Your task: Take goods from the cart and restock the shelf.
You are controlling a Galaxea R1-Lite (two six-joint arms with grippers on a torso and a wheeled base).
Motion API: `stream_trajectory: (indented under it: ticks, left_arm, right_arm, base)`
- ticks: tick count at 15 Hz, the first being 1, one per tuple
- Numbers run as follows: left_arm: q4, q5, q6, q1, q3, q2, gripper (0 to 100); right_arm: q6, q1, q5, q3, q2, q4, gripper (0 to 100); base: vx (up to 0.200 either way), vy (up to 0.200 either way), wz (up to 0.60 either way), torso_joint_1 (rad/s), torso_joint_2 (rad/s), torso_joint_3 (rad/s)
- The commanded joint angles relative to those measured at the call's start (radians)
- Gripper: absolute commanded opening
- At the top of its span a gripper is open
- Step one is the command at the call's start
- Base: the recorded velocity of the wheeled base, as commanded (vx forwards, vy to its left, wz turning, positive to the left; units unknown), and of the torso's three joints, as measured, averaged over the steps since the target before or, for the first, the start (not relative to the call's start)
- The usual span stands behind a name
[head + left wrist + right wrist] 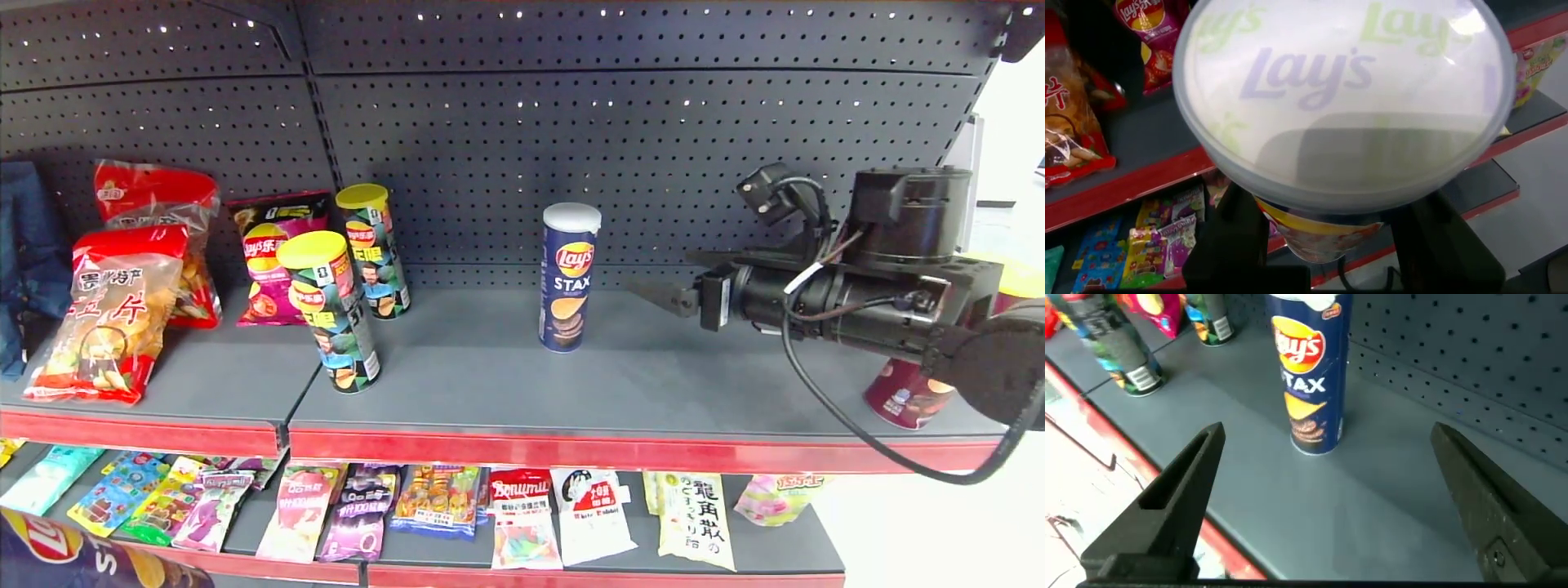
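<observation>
A dark blue chips can point(569, 278) with a white lid stands upright mid-shelf, close to the pegboard back; the right wrist view has the same can point(1310, 376) ahead. My right gripper point(653, 292) hovers over the shelf to the can's right, a short gap away. Its fingers point(1176, 498) are spread wide and hold nothing. My left gripper point(1339, 245) is shut on another chips can, whose pale lid point(1343, 90) faces the camera. That can's blue body point(49, 555) shows at the lower left, below the shelf level.
Two yellow-lidded cans point(331, 310) point(375, 249) and several snack bags point(114, 314) stand on the shelf's left. A red can point(902, 396) sits behind my right arm. The shelf has a red front lip point(571, 449). Candy bags point(522, 514) line the lower shelf.
</observation>
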State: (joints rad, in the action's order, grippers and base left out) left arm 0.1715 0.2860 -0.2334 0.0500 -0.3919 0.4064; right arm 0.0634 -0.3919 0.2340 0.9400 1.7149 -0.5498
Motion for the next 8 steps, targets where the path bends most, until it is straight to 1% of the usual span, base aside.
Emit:
stream_trajectory:
  ticks: [1,3,5,8]
  left_arm:
    - [0.000,-0.001,0.000,0.001,-0.001,0.005,0]
    - [0.000,-0.001,0.000,0.001,0.001,0.011,0]
    - [0.000,-0.001,-0.001,0.001,0.001,0.012,0]
    - [0.000,-0.002,-0.001,0.001,-0.001,0.014,0]
  right_arm:
    - [-0.001,-0.007,-0.001,0.068,0.101,-0.001,100]
    - [-0.001,-0.021,-0.002,0.115,0.152,-0.002,100]
    - [-0.002,-0.039,-0.016,0.166,0.203,-0.033,100]
    - [-0.007,-0.081,-0.022,0.189,0.244,-0.052,100]
  base:
    - [0.000,0.000,0.00,0.000,0.00,0.000]
    - [0.000,0.000,0.00,0.000,0.00,0.000]
    - [0.000,0.000,0.00,0.000,0.00,0.000]
    - [0.000,0.000,0.00,0.000,0.00,0.000]
